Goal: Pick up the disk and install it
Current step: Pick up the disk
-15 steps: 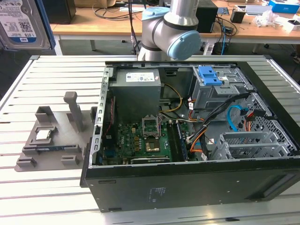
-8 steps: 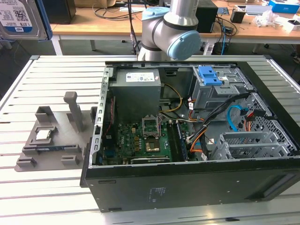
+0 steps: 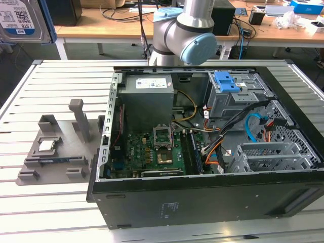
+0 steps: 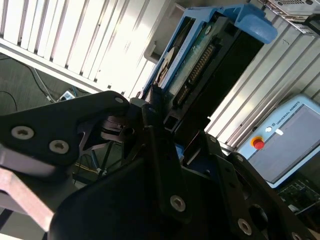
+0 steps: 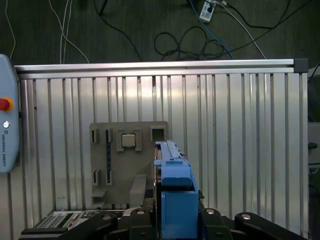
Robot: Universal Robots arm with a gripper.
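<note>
The disk (image 3: pixel 23 20), a silver hard drive with a white-and-blue label, hangs high at the exterior view's upper left, well above the slatted table. In the first wrist view its blue rail (image 5: pixel 172 185) stands edge-on between the black fingers of my gripper (image 5: pixel 172 220), over the grey fixture plate. The second wrist view shows the disk (image 4: pixel 200 65) with its connector row and blue rails, clamped in my gripper (image 4: pixel 165 125). The gripper is shut on it.
An open computer case (image 3: pixel 202 197) lies on the table, with a grey drive cage and blue latch (image 3: pixel 228 83) at its far right. A grey fixture plate (image 3: pixel 55 169) (image 5: pixel 120 170) holds a small processor chip (image 3: pixel 46 146) (image 5: pixel 128 140). A teach pendant (image 5: pixel 7 125) lies beside the table.
</note>
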